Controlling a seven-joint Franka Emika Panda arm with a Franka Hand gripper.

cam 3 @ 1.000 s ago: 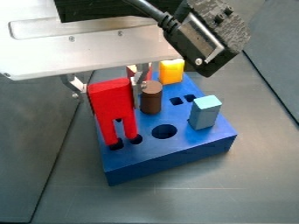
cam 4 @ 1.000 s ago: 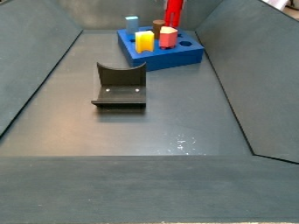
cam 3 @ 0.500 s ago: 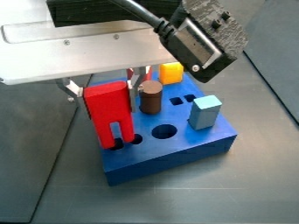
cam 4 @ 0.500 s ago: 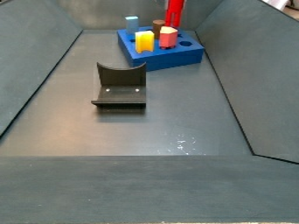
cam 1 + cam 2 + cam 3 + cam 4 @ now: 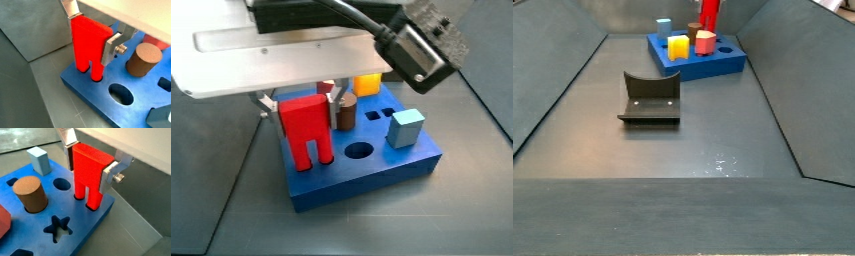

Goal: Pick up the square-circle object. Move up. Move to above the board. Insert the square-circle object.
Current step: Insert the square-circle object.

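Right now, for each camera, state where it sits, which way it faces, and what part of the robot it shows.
Wrist view: on the wrist, looking down at the gripper clamping the square-circle object, legs at the board.
Wrist view: opposite flank; same gripper, block, brown cylinder, star hole.
Side view: close, raised, beside the board; gripper body and cable show.
Side view: far down the floor, past the fixture; fingertips just visible.
All share the red block and board.

floor (image 5: 714,130): dark grey, walled | board (image 5: 714,66): blue, at far end | fixture (image 5: 649,98): mid-floor, apart from board | gripper (image 5: 301,98): above board
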